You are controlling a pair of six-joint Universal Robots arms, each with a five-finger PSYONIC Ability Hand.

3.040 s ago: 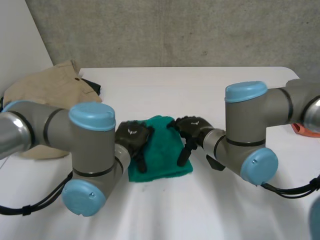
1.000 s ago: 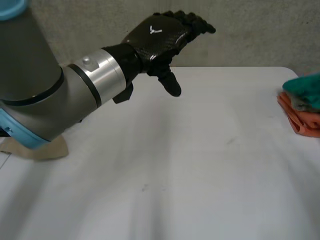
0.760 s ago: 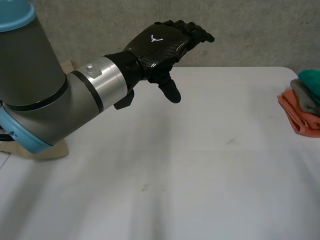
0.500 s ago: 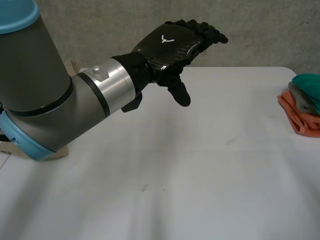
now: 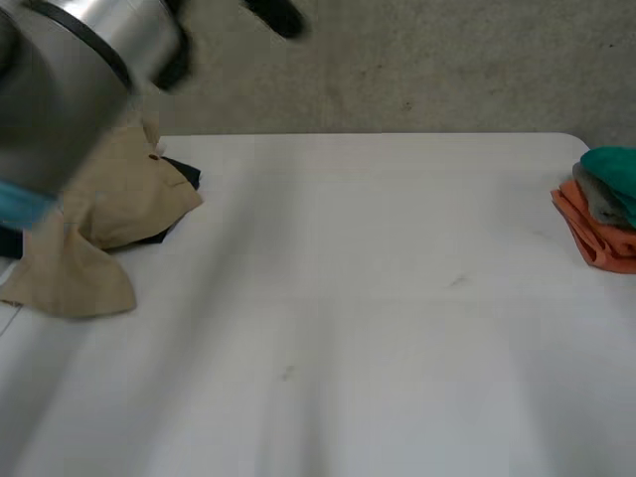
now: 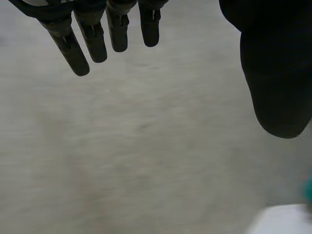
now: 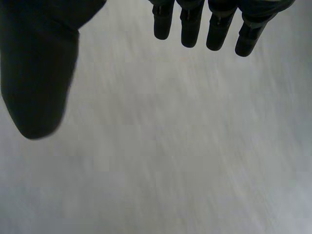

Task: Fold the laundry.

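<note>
A folded green cloth (image 5: 610, 167) lies on top of a grey and an orange folded piece (image 5: 594, 235) at the table's right edge. A crumpled beige garment (image 5: 99, 204) lies at the far left, over a dark garment (image 5: 185, 179). My left arm (image 5: 89, 60) is raised over the far left corner, and my left hand (image 5: 274, 15) is high above the table. In the left wrist view my left hand (image 6: 275, 73) is open, fingers (image 6: 92, 39) straight, holding nothing. In the right wrist view my right hand (image 7: 39, 73) is open and empty over a pale surface.
The white table (image 5: 348, 298) stretches between the beige pile and the folded stack. A grey wall (image 5: 417, 60) stands behind its far edge. Past my left hand's thumb, the left wrist view shows a table corner (image 6: 285, 219).
My left arm has swung up and to the left, uncovering the beige pile. The green cloth has settled on the stack at the right.
</note>
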